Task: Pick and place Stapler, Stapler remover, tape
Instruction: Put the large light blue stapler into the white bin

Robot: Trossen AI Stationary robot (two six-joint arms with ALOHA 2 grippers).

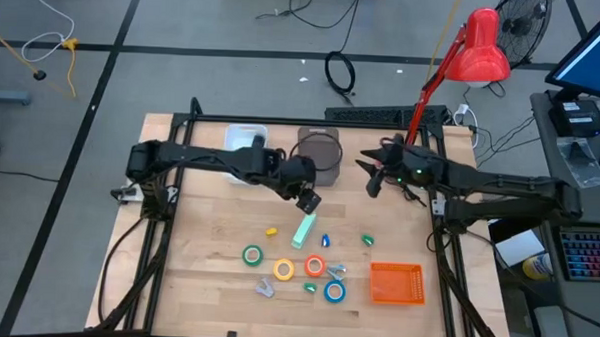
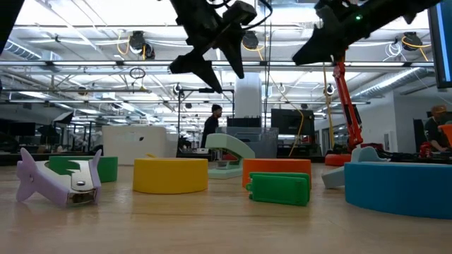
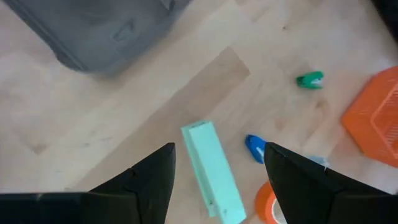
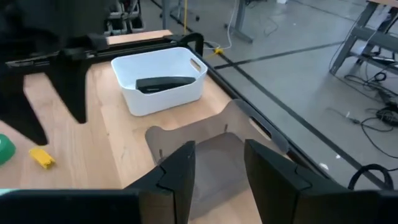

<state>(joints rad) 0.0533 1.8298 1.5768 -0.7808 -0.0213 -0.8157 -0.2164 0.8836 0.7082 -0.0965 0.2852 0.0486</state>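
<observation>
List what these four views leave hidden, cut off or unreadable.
- Grey bin: partly hidden in the high view by the left arm.
- Dark item in the white bin: too indistinct in the right wrist view to identify.
- Orange tape roll: cut off by the left wrist picture's edge and a finger.

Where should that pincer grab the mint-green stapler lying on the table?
Probably across the narrow width of the mint-green stapler, near its middle, coming straight down. It lies flat, long and slim, and the left pincer already hovers open over it, one finger on each long side.
</observation>
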